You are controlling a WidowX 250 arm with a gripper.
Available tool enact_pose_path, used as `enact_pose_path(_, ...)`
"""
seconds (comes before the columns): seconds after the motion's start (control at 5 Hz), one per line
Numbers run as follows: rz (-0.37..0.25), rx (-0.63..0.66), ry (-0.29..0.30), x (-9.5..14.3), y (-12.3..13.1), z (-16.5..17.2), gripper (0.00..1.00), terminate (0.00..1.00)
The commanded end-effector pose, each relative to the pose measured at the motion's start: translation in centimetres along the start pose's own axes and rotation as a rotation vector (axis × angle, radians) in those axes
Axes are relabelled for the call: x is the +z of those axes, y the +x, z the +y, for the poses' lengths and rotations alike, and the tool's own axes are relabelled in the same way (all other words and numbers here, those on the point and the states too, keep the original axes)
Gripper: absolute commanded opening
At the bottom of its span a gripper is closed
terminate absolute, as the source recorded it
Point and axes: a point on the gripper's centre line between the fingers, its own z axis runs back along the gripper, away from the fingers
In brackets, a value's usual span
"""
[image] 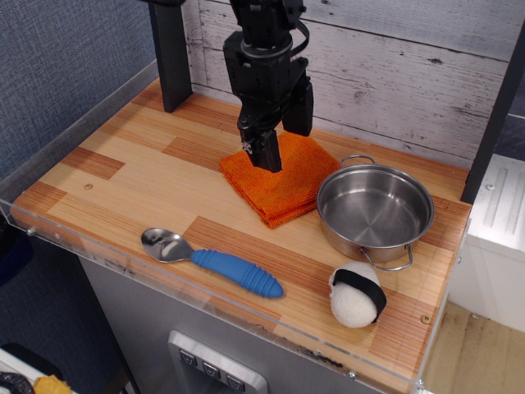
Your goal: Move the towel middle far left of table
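The table [123,176] carries towel [287,185], pot [375,212], spoon [212,261], plush sushi [357,295].

Orange towel [283,185] on the striped wooden desk [123,176].
The towel is bright orange fuzzy terry cloth, folded flat and roughly square, turned cornerwise like a diamond. It lies toward the back middle of the light and reddish-brown plank desk, which has a clear plastic rim.
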Motion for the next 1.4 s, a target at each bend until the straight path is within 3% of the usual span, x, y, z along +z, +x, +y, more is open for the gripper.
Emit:
enact_pose_path(0.0,0.000,-0.026,-0.012,-0.3,-0.2,0.1,1.00,0.00)
enact_pose_path(0.6,-0.024,-0.039,0.041,-3.4,0.4,0.1,1.00,0.00)
enact_pose_path(0.8,-0.018,-0.031,0.031,-3.9,0.5,-0.3,1.00,0.00)
enact_pose_path(1.2,-0.052,0.023,0.026,-3.0,2.1,0.6,1.00,0.00)
